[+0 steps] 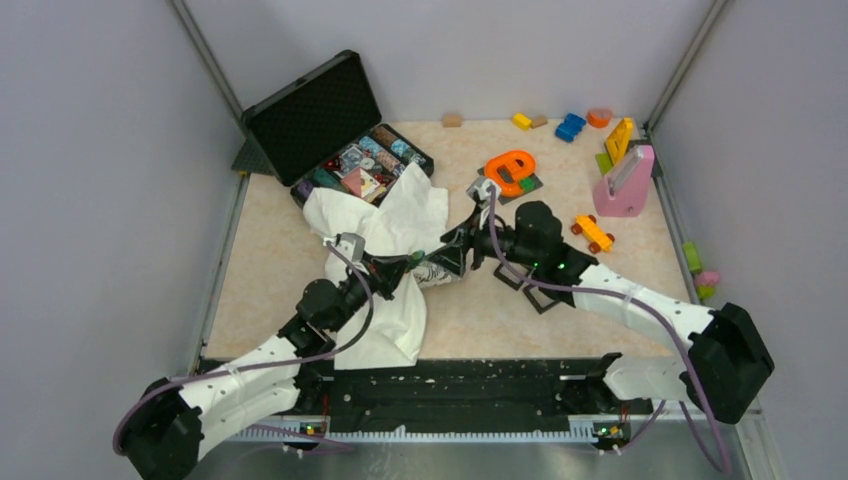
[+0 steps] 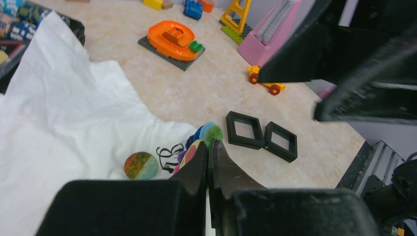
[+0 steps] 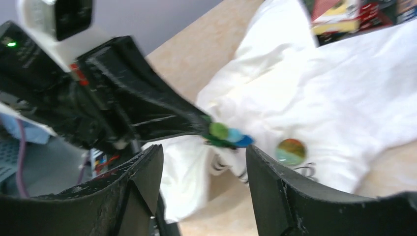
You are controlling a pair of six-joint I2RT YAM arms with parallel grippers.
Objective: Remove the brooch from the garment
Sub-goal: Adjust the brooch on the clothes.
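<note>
At table [image 1: 470, 320] centre | left pincer [image 2: 210, 160] clamped on brooch [image 2: 208, 133] at garment [image 2: 74, 123] | right pincer [image 3: 202, 150] agape | case [image 1: 310, 110] holds colourful items [image 1: 362, 165]

White shirt [image 1: 385, 225] crumpled left of centre on the table [image 1: 460, 320], upper corner lapping the open black case [image 1: 320, 120]. Left gripper [image 1: 410, 265] and right gripper [image 1: 447, 258] meet tip to tip at the shirt's printed right edge; left jaws shut on the brooch, right jaws open. Toy car [image 1: 592, 233] lies behind the right arm.
</note>
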